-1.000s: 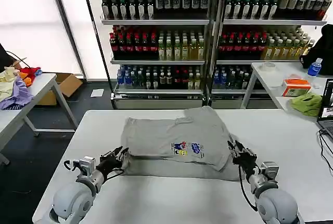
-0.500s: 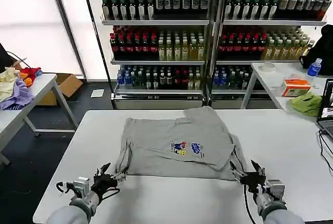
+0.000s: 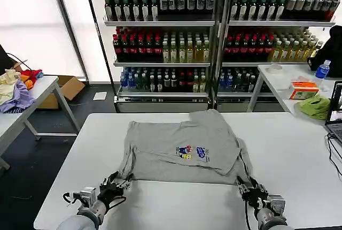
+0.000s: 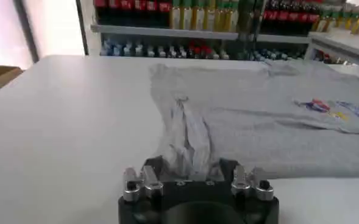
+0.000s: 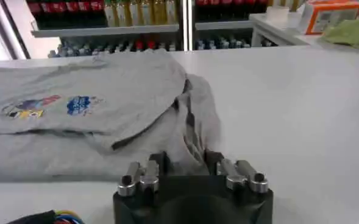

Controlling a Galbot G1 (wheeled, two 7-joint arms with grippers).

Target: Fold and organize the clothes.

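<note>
A light grey T-shirt (image 3: pixel 171 150) with a small multicolour chest print (image 3: pixel 192 152) lies partly folded on the white table (image 3: pixel 299 144). Its upper layer is doubled over the lower one. My left gripper (image 3: pixel 118 183) is at the shirt's near left corner, shut on bunched cloth that runs between its fingers (image 4: pixel 153 168). My right gripper (image 3: pixel 247 187) grips the near right corner the same way. In the left wrist view the shirt (image 4: pixel 258 122) fans out from the left gripper (image 4: pixel 188 170). The right wrist view has creases of the shirt (image 5: pixel 88 85) converging into the right gripper (image 5: pixel 185 159).
Bottle shelves (image 3: pixel 214 37) stand behind the table. A side table on the left holds coloured garments (image 3: pixel 16 93). The right-hand table carries an orange box (image 3: pixel 303 88), a green cloth (image 3: pixel 315 106) and a blue bottle (image 3: pixel 323 69). A laptop (image 3: pixel 336 109) sits at the right edge.
Both grippers have moved down from the shirt's sides to its two near corners and shut on them. The lower layer's near edge lies where it was.
</note>
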